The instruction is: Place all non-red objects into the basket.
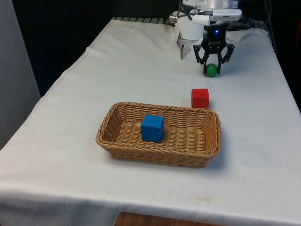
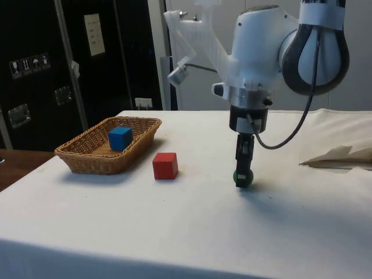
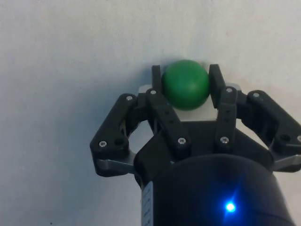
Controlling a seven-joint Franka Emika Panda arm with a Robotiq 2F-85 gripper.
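A green ball (image 1: 211,70) (image 2: 243,178) (image 3: 186,84) rests on the white cloth at the table's far end. My gripper (image 1: 212,69) (image 2: 243,173) (image 3: 186,75) points straight down over it, and its black fingers (image 3: 157,77) press the ball from both sides. A red cube (image 1: 200,98) (image 2: 165,165) stands on the cloth between the ball and the basket. The wicker basket (image 1: 155,157) (image 2: 87,160) sits at mid-table and holds a blue cube (image 1: 152,127) (image 2: 120,138).
The robot's white base (image 1: 190,33) stands just behind the gripper. In the side view a raised fold of cloth (image 2: 343,156) lies beyond the arm. Bare cloth surrounds the basket on the front view's left and near side.
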